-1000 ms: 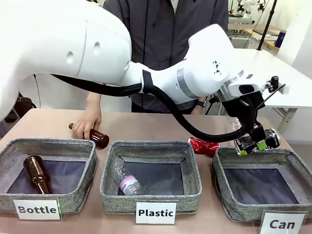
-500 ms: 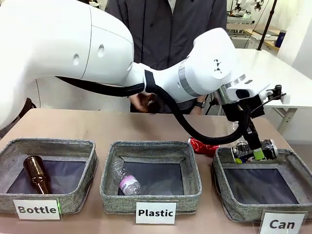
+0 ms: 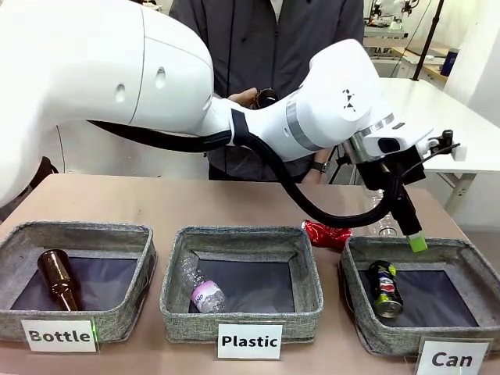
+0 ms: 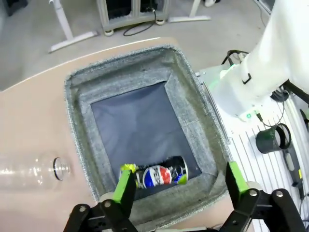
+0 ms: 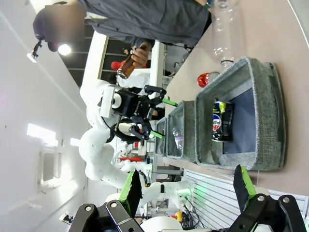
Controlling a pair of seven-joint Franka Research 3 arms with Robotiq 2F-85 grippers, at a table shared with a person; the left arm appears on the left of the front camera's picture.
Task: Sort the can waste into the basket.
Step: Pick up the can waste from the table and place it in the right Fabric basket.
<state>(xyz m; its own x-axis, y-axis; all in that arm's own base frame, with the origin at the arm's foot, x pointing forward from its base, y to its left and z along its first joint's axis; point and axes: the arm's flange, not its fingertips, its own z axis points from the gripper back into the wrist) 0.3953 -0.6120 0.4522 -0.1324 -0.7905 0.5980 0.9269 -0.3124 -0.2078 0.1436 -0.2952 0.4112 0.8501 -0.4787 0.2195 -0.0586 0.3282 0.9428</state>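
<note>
At the right end of the tabletop (image 3: 234, 205), the left arm reaches across from the left, and its left end effector (image 3: 414, 238) hangs just above the far rim of the Can basket (image 3: 391, 337). The jaws stand wide apart and grasp nothing; the left wrist view looks down between the two green pads straight into the basket. The dark can (image 3: 384, 287) lies on its side on the basket's dark lining, close to the left wall and well apart from the fingers above. The red can (image 3: 326, 233), crushed, lies on the tabletop just beyond the basket's far left corner, outside it. A clear bottle (image 4: 29, 169) lies on the tabletop just past the basket's far wall.

The Plastic basket (image 3: 242, 319) sits in the middle with a clear plastic bottle (image 3: 199, 293) inside, and the Bottle basket (image 3: 78, 234) sits at the left with a brown bottle (image 3: 58, 279) lying in it. White labels stand along the near edge in front of the three baskets.

At the far side, the person's hand (image 3: 246, 97) is raised to chest height, holding another brown glass bottle.

The right end effector (image 5: 187, 178) is spread open and empty, off the right end of the tabletop, looking sideways at the Can basket.
</note>
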